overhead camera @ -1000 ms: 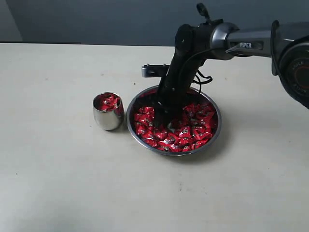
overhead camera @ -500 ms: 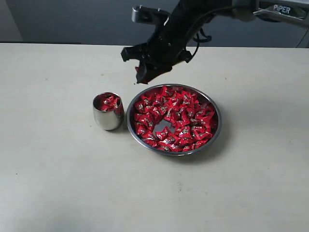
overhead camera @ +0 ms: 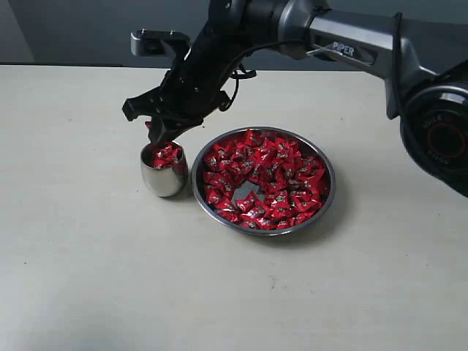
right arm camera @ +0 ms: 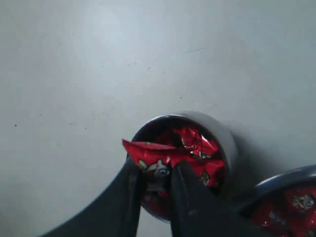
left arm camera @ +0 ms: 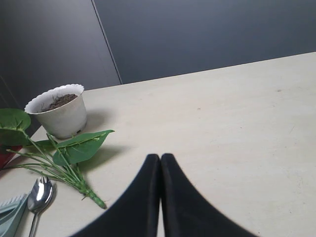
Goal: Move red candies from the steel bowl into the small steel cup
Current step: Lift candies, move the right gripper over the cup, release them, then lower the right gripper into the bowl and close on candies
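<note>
On the pale table (overhead camera: 88, 278), the right claw (overhead camera: 157, 135) pinches one red candy (right arm camera: 148, 153) just above the small cup (overhead camera: 164, 183), which holds more. The bowl (overhead camera: 267, 232) beside it is full of red candies (overhead camera: 270, 175). The left claw (left arm camera: 160, 163) is pressed together.

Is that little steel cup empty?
No, several red candies in shiny wrappers lie inside the small steel cup.

The small steel cup (overhead camera: 162, 183) stands just left of the steel bowl (overhead camera: 266, 232) — red candies (overhead camera: 278, 175) in both.
</note>
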### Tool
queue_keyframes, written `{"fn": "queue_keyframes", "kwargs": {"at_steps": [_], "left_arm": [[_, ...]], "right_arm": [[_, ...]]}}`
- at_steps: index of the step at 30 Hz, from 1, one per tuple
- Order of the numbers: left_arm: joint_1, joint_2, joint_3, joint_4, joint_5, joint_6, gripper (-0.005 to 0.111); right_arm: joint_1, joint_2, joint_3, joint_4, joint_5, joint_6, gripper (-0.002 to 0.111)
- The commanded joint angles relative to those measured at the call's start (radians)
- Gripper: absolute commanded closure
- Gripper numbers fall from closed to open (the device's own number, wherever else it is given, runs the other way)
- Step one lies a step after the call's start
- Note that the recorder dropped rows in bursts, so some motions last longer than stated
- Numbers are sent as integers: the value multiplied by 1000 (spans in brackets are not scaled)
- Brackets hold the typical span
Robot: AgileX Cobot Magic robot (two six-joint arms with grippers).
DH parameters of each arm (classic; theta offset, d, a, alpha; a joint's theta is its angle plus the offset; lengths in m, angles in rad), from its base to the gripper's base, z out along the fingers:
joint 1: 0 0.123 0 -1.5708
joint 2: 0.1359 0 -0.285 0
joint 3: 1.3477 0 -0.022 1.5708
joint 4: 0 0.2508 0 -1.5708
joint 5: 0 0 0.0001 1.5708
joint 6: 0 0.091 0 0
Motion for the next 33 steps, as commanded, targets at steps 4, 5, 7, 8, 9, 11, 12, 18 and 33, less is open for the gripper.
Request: {"fn": "queue_keyframes", "kwargs": {"at_steps": [4,5,7,8,9,11,12,18,33], "left_arm": [[-3,-4,1,4,-13,-4,106],[-3,-4,1,4,-13,-4,106],[-3,-4,1,4,-13,-4,106],[-3,-4,1,4,-13,-4,106],[-3,-4,1,4,-13,-4,106],[-3,-4,1,4,-13,-4,106],[-3,-4,1,4,-13,-4,106],[-3,-4,1,4,-13,-4,106],[-3,-4,1,4,-13,-4,106]], "right_arm": [[7,36,-15,-1,9,-12,100],[7,36,-15,-1,9,-12,95],[7,36,-15,-1,9,-12,82],[7,36,-15,-1,9,-12,77],[7,34,-17,-4,9,-12,74],[4,22,-40,-14,25,-12,73],[4,16,-45,-28,30,-12,73],[-69,-22,-101,-233,187,71,73],[-134,-19,167,-108,142,26,73]]}}
